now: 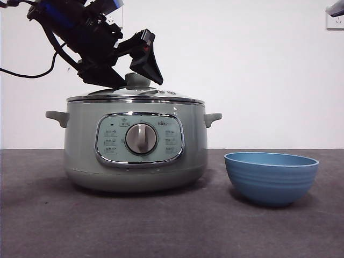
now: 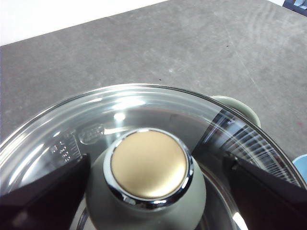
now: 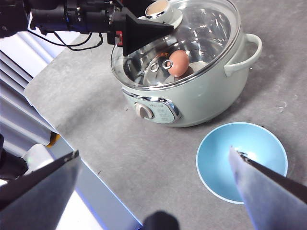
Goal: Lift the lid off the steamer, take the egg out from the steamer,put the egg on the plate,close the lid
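Front view: you see the steamer (image 1: 135,145) standing on the dark surface (image 1: 161,226), dial facing you, with the lid (image 1: 134,95) seated on its rim. The plate (image 1: 271,177) sits on the surface just to one side of the steamer, apart from it. The left tool (image 1: 134,67) comes down from an upper corner and hangs at the lid's knob (image 1: 137,80), one black jaw in front of the knob, one behind.

Left wrist view: you look down on the knob (image 2: 148,165), its gold cap ringed in chrome. The left tool's jaws stand spread, one on each side of the knob, not pressed against it. A steamer handle (image 2: 240,108) shows past the glass.

Right wrist view: your right tool (image 3: 153,191) hangs high above the surface with jaws wide apart, holding nothing, roughly over the plate (image 3: 242,160). Through the glass lid (image 3: 192,38) you see the egg (image 3: 178,62) lying inside the steamer (image 3: 192,91). The left tool (image 3: 144,31) is at the knob.
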`<action>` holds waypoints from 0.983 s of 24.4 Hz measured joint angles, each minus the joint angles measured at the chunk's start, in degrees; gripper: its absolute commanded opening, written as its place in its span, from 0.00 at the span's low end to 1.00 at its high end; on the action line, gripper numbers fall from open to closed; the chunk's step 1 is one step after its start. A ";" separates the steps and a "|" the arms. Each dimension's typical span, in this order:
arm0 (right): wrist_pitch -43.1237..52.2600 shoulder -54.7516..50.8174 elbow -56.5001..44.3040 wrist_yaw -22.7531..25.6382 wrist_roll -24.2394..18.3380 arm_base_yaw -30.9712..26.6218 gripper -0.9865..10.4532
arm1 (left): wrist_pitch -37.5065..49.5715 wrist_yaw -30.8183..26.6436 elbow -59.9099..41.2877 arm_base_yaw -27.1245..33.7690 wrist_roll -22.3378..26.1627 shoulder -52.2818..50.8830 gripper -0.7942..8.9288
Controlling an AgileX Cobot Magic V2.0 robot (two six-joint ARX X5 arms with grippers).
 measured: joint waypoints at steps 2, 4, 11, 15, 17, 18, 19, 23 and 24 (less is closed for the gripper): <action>0.00 0.00 0.00 -0.02 0.00 0.00 0.58 | 0.00 -0.44 0.00 -0.04 0.00 0.00 0.38; 0.00 0.00 0.00 0.00 0.00 0.00 0.58 | 0.24 -0.81 0.00 0.00 0.00 0.00 0.23; 0.00 0.00 0.00 -0.02 0.00 0.00 0.58 | 0.28 -0.66 0.04 -0.13 0.04 0.00 0.08; 0.00 0.00 0.00 0.00 0.00 0.00 0.58 | 0.44 -0.66 0.04 -0.13 0.04 0.00 0.07; 0.00 0.00 0.00 -0.02 0.00 0.00 0.58 | 0.59 -0.68 0.04 -0.13 0.02 -0.04 0.07; 0.00 0.00 0.00 0.02 0.00 0.00 0.58 | 0.61 -0.68 0.04 -0.13 0.02 -0.13 0.07; 0.00 0.00 0.00 0.81 -0.02 0.00 0.58 | 0.57 -0.70 0.02 -0.13 0.00 -0.35 0.07; 0.00 0.00 0.00 2.84 0.00 0.00 0.58 | 0.42 -0.26 -0.15 -0.20 -0.11 -4.61 0.07; 0.00 0.00 0.00 2.84 0.00 0.00 0.58 | 0.46 -0.17 -0.15 -0.28 -0.11 -6.21 0.07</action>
